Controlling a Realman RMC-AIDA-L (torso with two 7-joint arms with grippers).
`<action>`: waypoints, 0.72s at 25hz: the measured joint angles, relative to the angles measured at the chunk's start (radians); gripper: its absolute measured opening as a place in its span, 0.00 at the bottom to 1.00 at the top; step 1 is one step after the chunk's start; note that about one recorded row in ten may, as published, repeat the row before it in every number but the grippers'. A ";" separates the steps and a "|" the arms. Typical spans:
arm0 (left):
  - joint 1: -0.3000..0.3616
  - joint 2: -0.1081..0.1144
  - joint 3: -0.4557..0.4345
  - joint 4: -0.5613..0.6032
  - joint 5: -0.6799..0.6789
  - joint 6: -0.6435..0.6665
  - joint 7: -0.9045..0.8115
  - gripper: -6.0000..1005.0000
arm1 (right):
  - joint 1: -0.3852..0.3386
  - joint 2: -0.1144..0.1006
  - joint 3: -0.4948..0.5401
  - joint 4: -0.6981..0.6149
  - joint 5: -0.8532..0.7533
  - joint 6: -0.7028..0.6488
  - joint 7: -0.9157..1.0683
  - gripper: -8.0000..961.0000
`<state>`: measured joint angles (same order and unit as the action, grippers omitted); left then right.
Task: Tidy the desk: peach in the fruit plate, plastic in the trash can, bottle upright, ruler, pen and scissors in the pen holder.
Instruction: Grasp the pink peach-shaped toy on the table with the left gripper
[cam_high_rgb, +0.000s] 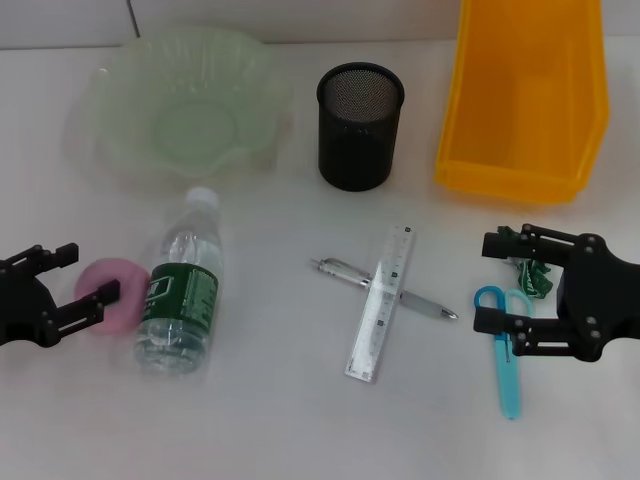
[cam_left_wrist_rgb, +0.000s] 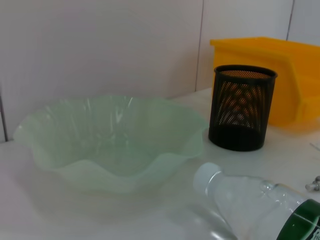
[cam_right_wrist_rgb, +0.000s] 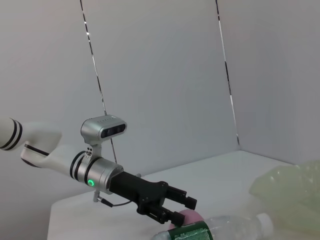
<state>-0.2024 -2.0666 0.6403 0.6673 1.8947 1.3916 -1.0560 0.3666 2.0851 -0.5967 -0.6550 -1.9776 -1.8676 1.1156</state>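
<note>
A pink peach (cam_high_rgb: 112, 300) lies on the table left of the fallen clear bottle (cam_high_rgb: 185, 290) with its green label. My left gripper (cam_high_rgb: 95, 271) is open at the peach, one finger across its top. My right gripper (cam_high_rgb: 483, 281) is open over the crumpled green plastic (cam_high_rgb: 532, 272) and the handles of the blue scissors (cam_high_rgb: 508, 350). A clear ruler (cam_high_rgb: 383, 300) lies across a silver pen (cam_high_rgb: 340, 268) at mid-table. The green fruit plate (cam_high_rgb: 120, 130) sits far left, the black mesh pen holder (cam_high_rgb: 360, 125) at the centre, and the yellow trash can (cam_high_rgb: 525, 100) far right.
The left wrist view shows the plate (cam_left_wrist_rgb: 115, 140), pen holder (cam_left_wrist_rgb: 242, 107), yellow bin (cam_left_wrist_rgb: 285, 75) and the bottle's cap end (cam_left_wrist_rgb: 215, 180). In the right wrist view the left gripper (cam_right_wrist_rgb: 187, 211) is at the peach (cam_right_wrist_rgb: 194, 218), beside the bottle (cam_right_wrist_rgb: 220, 231). A wall stands behind the table.
</note>
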 joint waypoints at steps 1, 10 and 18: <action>-0.001 0.000 0.000 -0.001 0.001 -0.005 0.001 0.76 | 0.000 0.000 0.000 0.002 0.000 0.000 0.000 0.87; 0.000 -0.002 0.012 0.011 0.011 -0.045 0.018 0.53 | -0.007 -0.001 0.000 0.008 0.000 0.001 0.003 0.87; -0.011 -0.003 0.013 0.010 0.014 -0.016 0.021 0.29 | -0.004 -0.002 0.004 0.008 0.001 0.001 0.004 0.87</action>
<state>-0.2136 -2.0692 0.6535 0.6768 1.9089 1.3759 -1.0352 0.3621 2.0832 -0.5925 -0.6472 -1.9765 -1.8665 1.1198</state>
